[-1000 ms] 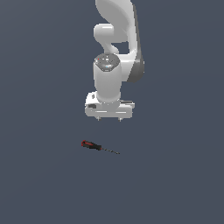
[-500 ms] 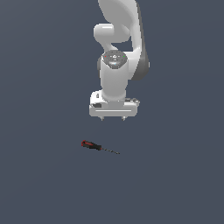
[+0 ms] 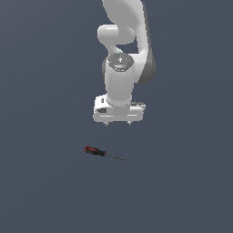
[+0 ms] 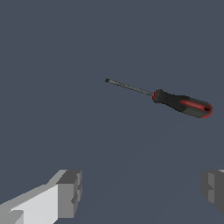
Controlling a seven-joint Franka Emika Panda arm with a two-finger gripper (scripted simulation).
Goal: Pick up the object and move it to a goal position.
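Lying flat on a plain dark grey-blue bench [image 3: 41, 191], toward the exterior view's left of centre, is the small screwdriver [image 3: 98, 152]. Its red-and-black handle is at the exterior view's left end, and its thin dark shaft runs toward the exterior view's right, slanting slightly downward in the picture. Nothing touches it. Above it, and a little to the exterior view's right, hangs the white robot arm [image 3: 123, 41], coming down from the top edge of the picture. At its lower end sits the broad white pincer [image 3: 118, 123], pointing straight down, with two short fingertips showing well apart from each other beneath its body. The pincer is spread wide and holds nothing; a clear gap of bare bench separates it from the screwdriver below. In the wrist view, the screwdriver [image 4: 175, 100] lies ahead of the pincer [image 4: 142, 190], outside the space between its fingers. One pale grey finger [image 4: 65, 194] shows at one side of that picture, and only the edge of the other shows at the opposite side.
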